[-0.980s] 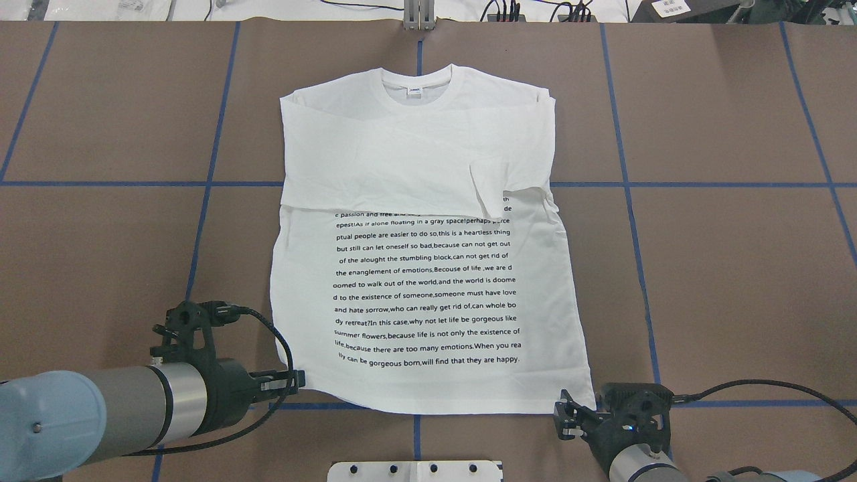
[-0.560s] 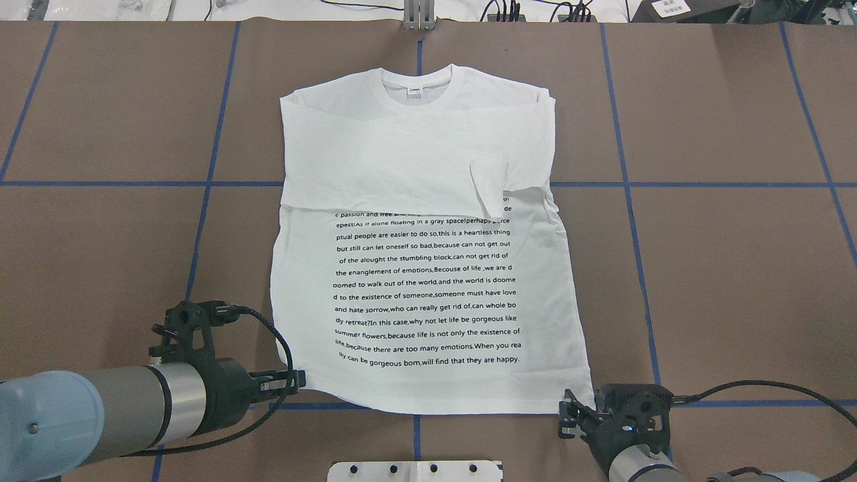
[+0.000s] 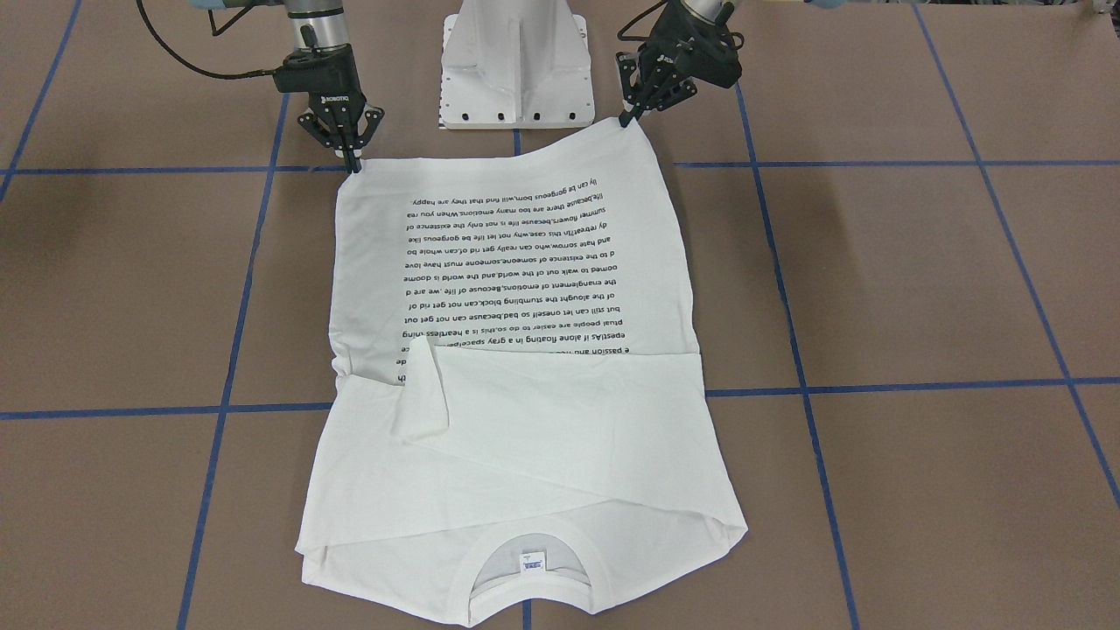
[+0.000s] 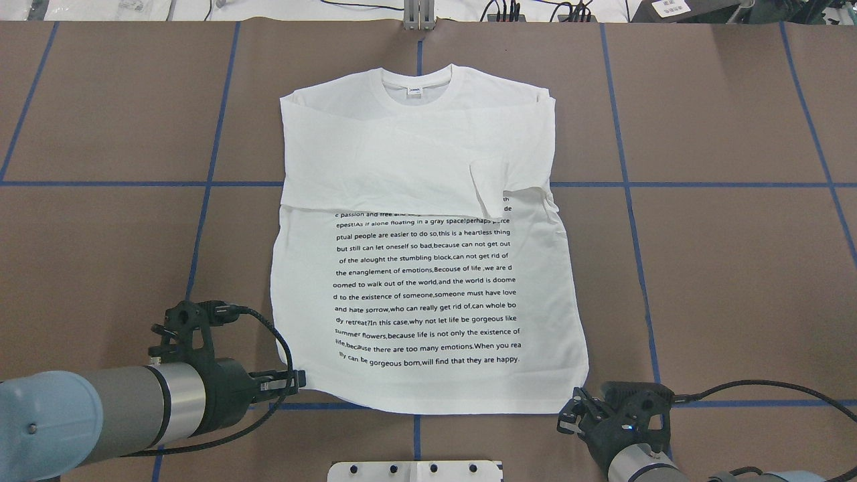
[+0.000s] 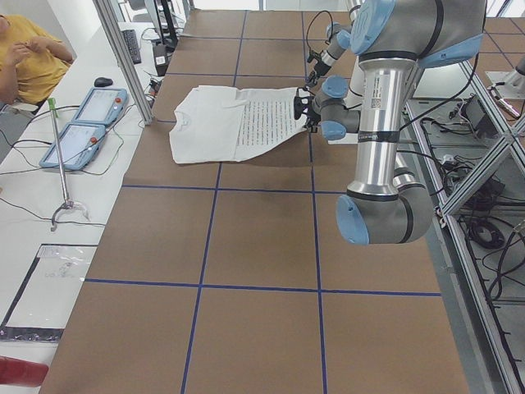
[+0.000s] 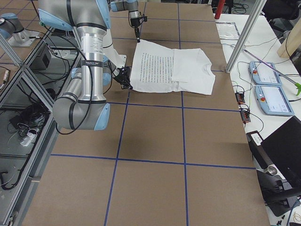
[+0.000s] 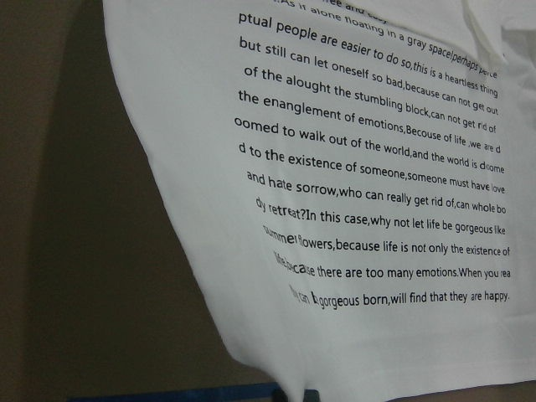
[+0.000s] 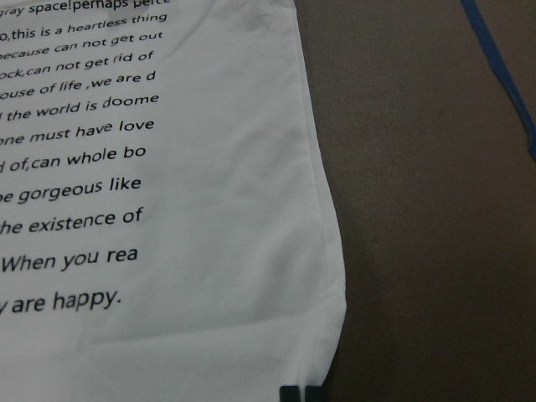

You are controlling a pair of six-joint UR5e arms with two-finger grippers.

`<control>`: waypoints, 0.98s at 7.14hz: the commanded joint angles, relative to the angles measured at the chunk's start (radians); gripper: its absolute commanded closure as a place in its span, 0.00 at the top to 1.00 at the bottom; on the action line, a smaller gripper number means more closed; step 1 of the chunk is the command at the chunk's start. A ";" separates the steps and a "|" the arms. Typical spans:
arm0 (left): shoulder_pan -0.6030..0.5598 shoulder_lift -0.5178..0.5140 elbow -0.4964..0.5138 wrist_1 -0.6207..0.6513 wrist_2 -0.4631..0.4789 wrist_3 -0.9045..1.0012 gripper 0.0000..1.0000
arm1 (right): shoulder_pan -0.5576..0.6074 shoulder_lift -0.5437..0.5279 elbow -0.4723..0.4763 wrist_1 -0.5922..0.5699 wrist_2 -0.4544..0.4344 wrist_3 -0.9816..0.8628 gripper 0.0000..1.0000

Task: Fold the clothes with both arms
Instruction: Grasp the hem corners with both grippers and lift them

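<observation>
The left claw (image 3: 628, 116) and the right claw (image 3: 352, 162) each pinched a bottom corner of the white T-shirt (image 3: 516, 420). Lifting both corners together, evenly, looked like the next job.

A wide table (image 4: 736, 268) covered in brown sheeting is marked into large squares by blue tape lines (image 4: 730, 184). Aluminium frame posts (image 5: 123, 57) stand along one long side. Beyond them, a white bench (image 5: 41, 246) holds two teach pendants (image 5: 100, 105), loose cables (image 5: 25, 209) and a black laptop (image 6: 282, 146). A person in a yellow top (image 5: 29, 61) sits at the bench's far corner. The light is bright and even.
</observation>
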 commanded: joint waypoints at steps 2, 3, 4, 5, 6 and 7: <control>-0.017 0.054 -0.152 0.094 -0.050 0.002 0.00 | 0.054 -0.001 0.382 -0.397 0.176 -0.005 0.00; -0.056 0.050 -0.301 0.266 -0.125 0.002 0.00 | 0.085 0.036 0.539 -0.566 0.253 -0.008 0.00; -0.101 0.020 -0.402 0.405 -0.179 0.006 0.00 | 0.175 0.176 0.592 -0.729 0.374 -0.013 0.00; -0.138 -0.021 -0.417 0.467 -0.213 0.012 0.00 | 0.264 0.338 0.591 -0.896 0.475 -0.043 0.00; -0.165 -0.084 -0.367 0.484 -0.213 0.024 0.00 | 0.331 0.486 0.573 -1.003 0.485 -0.132 0.00; -0.228 -0.138 -0.311 0.486 -0.215 0.093 0.00 | 0.387 0.508 0.538 -1.008 0.490 -0.157 0.00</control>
